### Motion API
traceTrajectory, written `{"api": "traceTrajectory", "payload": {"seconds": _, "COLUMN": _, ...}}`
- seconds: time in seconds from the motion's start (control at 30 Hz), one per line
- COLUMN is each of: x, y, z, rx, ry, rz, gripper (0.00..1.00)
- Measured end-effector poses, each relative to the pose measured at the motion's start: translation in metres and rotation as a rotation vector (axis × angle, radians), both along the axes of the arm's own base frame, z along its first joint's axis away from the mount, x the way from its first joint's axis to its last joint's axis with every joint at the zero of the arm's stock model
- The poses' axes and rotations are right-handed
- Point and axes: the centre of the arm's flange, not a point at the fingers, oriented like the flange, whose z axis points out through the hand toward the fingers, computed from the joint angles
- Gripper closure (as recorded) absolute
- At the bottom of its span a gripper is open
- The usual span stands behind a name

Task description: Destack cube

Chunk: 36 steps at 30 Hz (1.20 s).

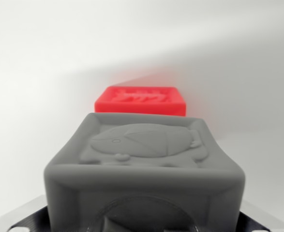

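Right up close to the wrist camera there's a grey cube [144, 169], and it fills most of the lower half of the view. Its top face has a raised picture moulded into it, some kind of rounded animal shape inside a bordered frame. The near face has a circular hollow at the bottom that runs off the frame, so can't say much about it.

On either side of the cube, down in the bottom corners, bits of dark and silvery hardware poke out, with a screw showing at the wrist view's left. That looks like part of the hand [144, 227], but the fingers themselves are hidden or out of frame. So honestly I can't tell how wide it's open, or whether it's gripping the grey cube or just sitting right by it. The cube sits dead centre between those two bits, that's as much as you get.

Past the grey cube there's a red cube [141, 100], also with a raised pattern on its top face, a bit blurry. Only its upper part shows over the grey one's far edge, so whether the two touch or there's a gap, no idea from here.

Everything behind is a plain white table [258, 159] fading into a white backdrop, with a soft shadow and a faint red glow around the red cube.
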Motion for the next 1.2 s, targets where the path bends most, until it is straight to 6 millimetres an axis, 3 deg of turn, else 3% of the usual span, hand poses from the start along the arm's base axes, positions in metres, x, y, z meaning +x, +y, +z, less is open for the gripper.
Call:
{"api": "traceTrajectory", "payload": {"seconds": 0.47, "x": 0.0, "y": 0.0, "z": 0.03, "rx": 0.001, "ry": -0.001, "rz": 0.0, "gripper": 1.0}}
{"api": "traceTrajectory", "payload": {"seconds": 1.2, "x": 0.0, "y": 0.001, "z": 0.094, "rx": 0.002, "ry": -0.004, "rz": 0.001, "gripper": 1.0}}
